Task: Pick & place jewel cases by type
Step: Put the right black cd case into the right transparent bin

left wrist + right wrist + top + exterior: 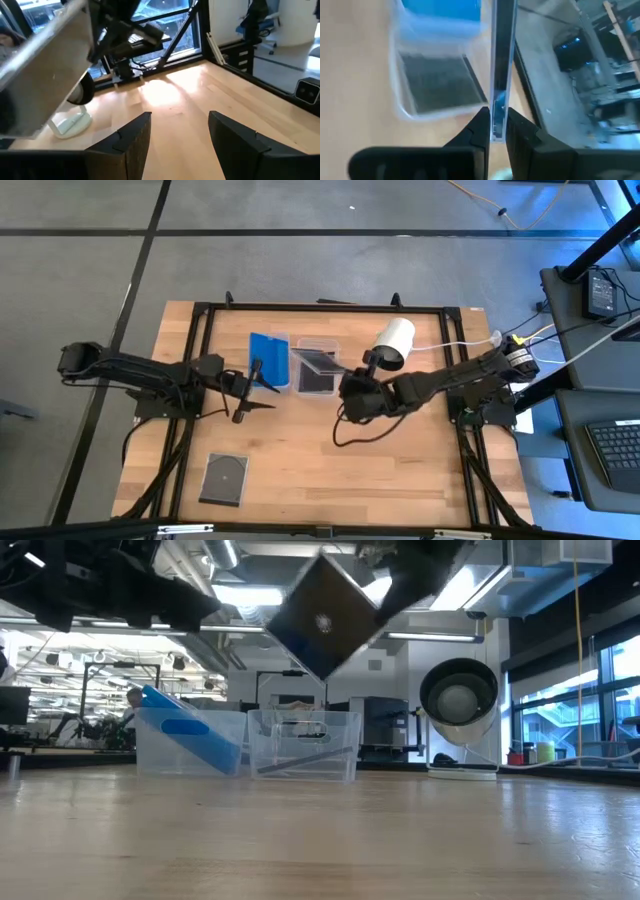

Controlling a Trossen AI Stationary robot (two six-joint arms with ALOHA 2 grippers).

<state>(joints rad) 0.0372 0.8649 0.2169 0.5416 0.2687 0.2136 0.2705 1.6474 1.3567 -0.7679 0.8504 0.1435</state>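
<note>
The right gripper (pixel 495 127) is clamped on the edge of a dark jewel case (pixel 325 618), lifted clear of the tabletop and tilted, just above the clear tub (pixel 318 370) near the far edge that already holds dark cases. Held by one edge like this, the case can probably be slid in on a slant. The blue cases (pixel 268 360) stand in the neighbouring tub (pixel 190 741), toward the table's left edge, so the sorting by colour is well along. The left gripper (pixel 177 142) hangs with its fingers apart and nothing between them, just beside the blue tub. One more dark case (pixel 224 478) lies flat near the front left corner, well apart from both grippers
</note>
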